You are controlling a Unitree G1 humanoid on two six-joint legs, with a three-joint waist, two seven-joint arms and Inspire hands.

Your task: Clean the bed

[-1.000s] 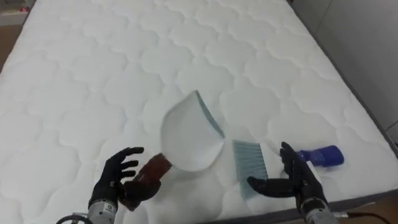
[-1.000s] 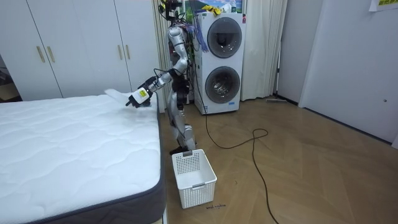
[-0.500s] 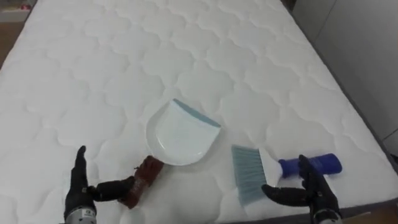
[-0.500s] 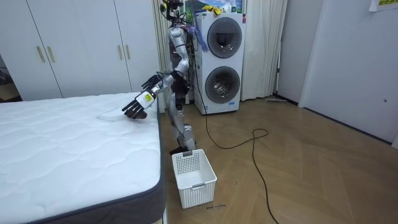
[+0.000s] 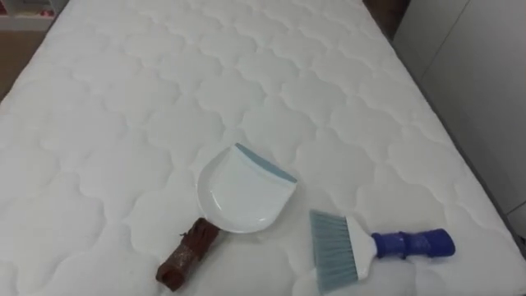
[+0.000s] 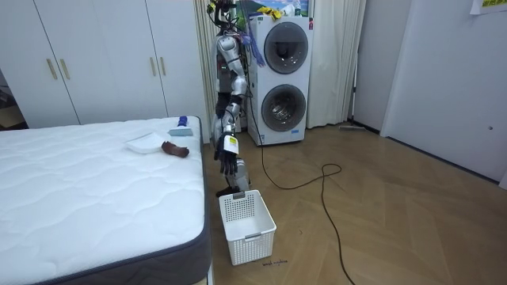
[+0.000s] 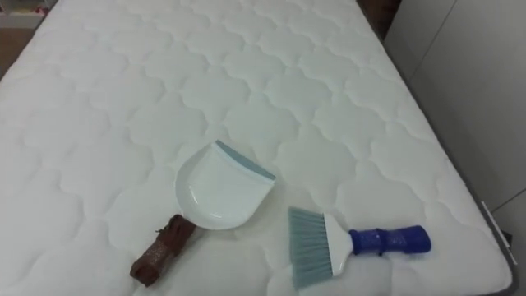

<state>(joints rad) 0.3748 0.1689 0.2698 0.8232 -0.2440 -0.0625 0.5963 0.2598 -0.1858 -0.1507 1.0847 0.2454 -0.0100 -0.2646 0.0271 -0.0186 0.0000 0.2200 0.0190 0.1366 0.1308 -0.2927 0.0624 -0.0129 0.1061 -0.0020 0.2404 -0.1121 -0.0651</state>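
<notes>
Left hand (image 6: 226,158) hangs at the robot's side, just off the end corner of the bed (image 6: 95,198) and at about the level of the bed top. Apart or curled: cannot tell at this range. The robot stands upright at that end of the bed, facing along it. On the bed, close to the edge nearest the robot, a white dustpan (image 5: 245,195) lies flat. Its mouth, with a grey-blue lip, points up the bed, and its brown handle (image 5: 187,255) angles back toward the robot's left. Just beside it, toward the bed's right edge, a hand brush (image 5: 370,247) lies flat with its pale bristle head nearer the dustpan and its blue handle pointing at that edge. The two are apart, not touching. A white basket (image 6: 247,226) stands on the floor at the bed's corner. A stacked washer (image 6: 283,71) stands beyond the bed's end, behind the robot.
</notes>
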